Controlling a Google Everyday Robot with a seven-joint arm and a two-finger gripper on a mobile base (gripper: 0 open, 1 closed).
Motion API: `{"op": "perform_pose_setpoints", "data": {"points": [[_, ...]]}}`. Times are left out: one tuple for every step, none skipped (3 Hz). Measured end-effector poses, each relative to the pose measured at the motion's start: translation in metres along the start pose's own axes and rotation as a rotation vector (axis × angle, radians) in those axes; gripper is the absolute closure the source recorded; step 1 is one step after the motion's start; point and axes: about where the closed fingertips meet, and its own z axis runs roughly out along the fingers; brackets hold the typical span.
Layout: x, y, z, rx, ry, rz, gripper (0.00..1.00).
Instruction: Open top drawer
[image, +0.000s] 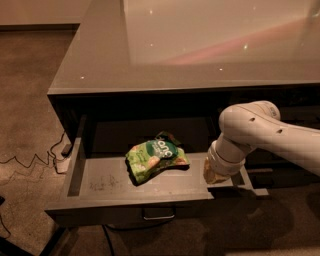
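The top drawer (102, 181) is pulled well out from under the grey tabletop (200, 50), showing its scuffed floor and a green snack bag (156, 157) lying inside. The white arm's tool (216, 172) dips into the drawer's right end. The gripper is shut, but I cannot tell whether it holds anything. The opening looks essentially done.

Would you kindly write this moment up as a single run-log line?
top drawer: pulled out | inside: green snack bag lying on floor | gripper: low at drawer's right inner side, apart from bag
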Motion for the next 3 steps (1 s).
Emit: {"op": "perform_pose_setpoints", "data": {"points": [[0.0,0.0,0.0,0.0,0.0,0.0,1.0],[-0.003,0.015,0.0,-0.008,-0.005,-0.025,1.0],[-0.001,0.025,-0.001,-0.018,-0.007,-0.027,1.0]]}}
